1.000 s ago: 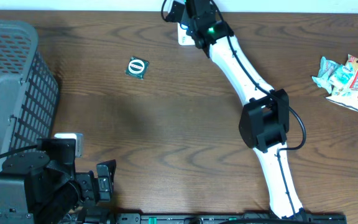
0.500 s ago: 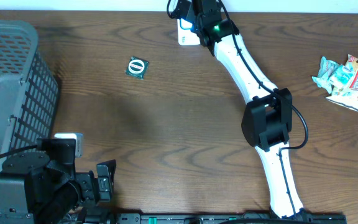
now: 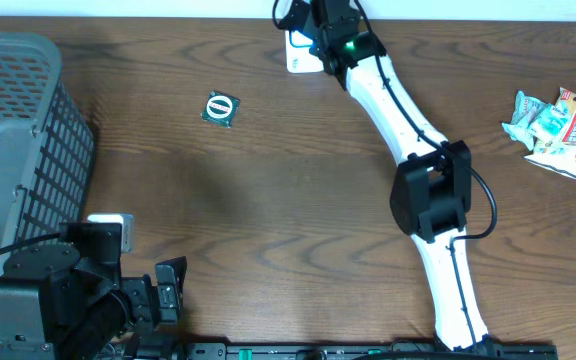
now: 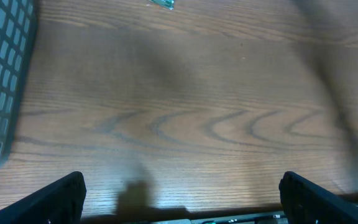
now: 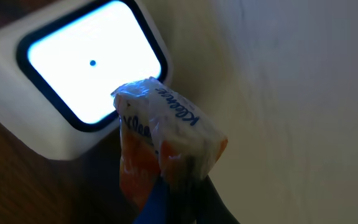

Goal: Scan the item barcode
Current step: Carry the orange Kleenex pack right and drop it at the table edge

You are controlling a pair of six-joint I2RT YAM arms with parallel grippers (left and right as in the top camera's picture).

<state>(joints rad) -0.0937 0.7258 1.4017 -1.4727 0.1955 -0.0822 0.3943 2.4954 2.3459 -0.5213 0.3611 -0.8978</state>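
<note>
Now gripping a small orange and white tissue pack (image 5: 166, 137) tight in the right claw (image 5: 179, 193), up at the far edge of the bench (image 3: 268, 200). Holding it just in front of the bright window of the white scanner (image 5: 86, 68). Down at the near left, left claw (image 4: 182, 186) spread wide with nothing in it, close to the grey basket (image 3: 18, 150). Also on the wood: a little green packet (image 3: 220, 108), and some snack bags (image 3: 558, 125) at the right edge.

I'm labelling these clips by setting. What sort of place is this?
Probably a mock shop checkout on a wooden table: a lit barcode scanner with a tissue pack held up to it, a grey shopping basket, and snack packets.
</note>
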